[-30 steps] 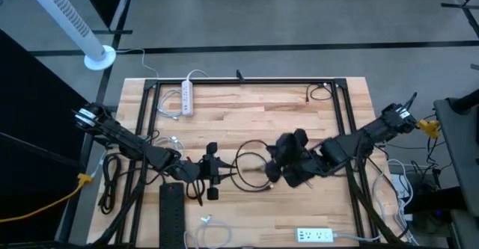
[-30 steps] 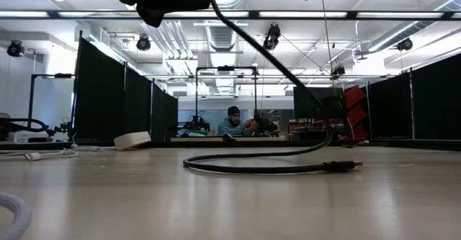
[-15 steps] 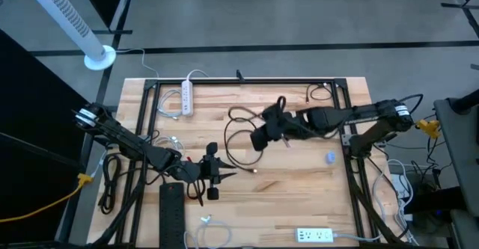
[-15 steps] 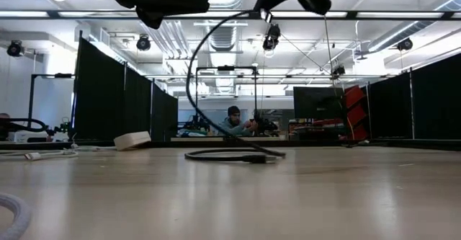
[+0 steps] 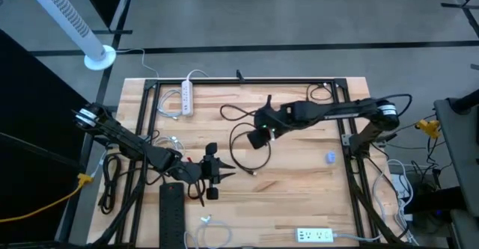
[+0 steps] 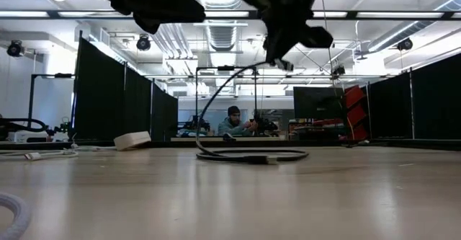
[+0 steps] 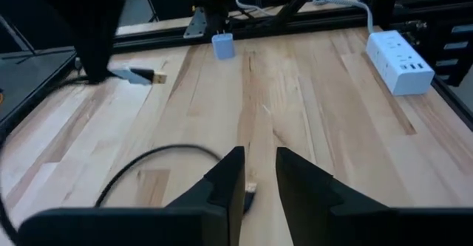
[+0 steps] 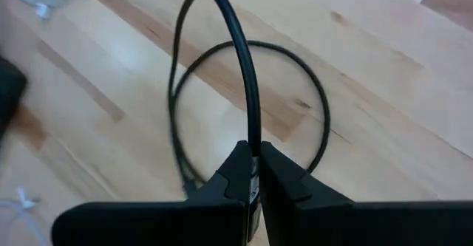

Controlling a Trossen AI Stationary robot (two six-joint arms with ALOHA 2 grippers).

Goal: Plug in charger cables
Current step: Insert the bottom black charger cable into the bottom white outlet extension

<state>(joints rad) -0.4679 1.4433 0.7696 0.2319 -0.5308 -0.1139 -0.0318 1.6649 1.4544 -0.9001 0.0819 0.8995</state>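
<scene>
A black charger cable (image 5: 241, 150) lies in a loop on the wooden table's middle, and its small plug end (image 5: 254, 173) rests on the boards. My right gripper (image 5: 259, 137) hangs over the loop's far side, shut on the cable (image 8: 222, 24). In the low view the cable (image 6: 216, 103) drops from that gripper (image 6: 282, 52) to the loop on the table. My left gripper (image 5: 223, 176) hangs well above the table's near left, open by a narrow gap (image 7: 257, 168), with the plug end (image 7: 250, 193) just ahead of its fingertips and untouched. My right gripper pinches a stretch of the black cable (image 8: 253, 144) between its two fingers, coming from above and slanting down. From the fingers the cable rises in an arc, then falls slack to its loop, which lies on the table.
A white power strip (image 5: 187, 97) lies at the far left, another (image 5: 314, 235) at the near right, a black one (image 5: 172, 215) at the near left. A small blue adapter (image 5: 330, 157) sits right of the middle. Other cables lie at the left (image 5: 112, 176) and far right (image 5: 319, 93).
My right gripper has carried the black cable down and away from the table's near middle toward the far edge and somewhat left. The cable's loop has slid along after it and drawn closer together, its plug end still on the table.
</scene>
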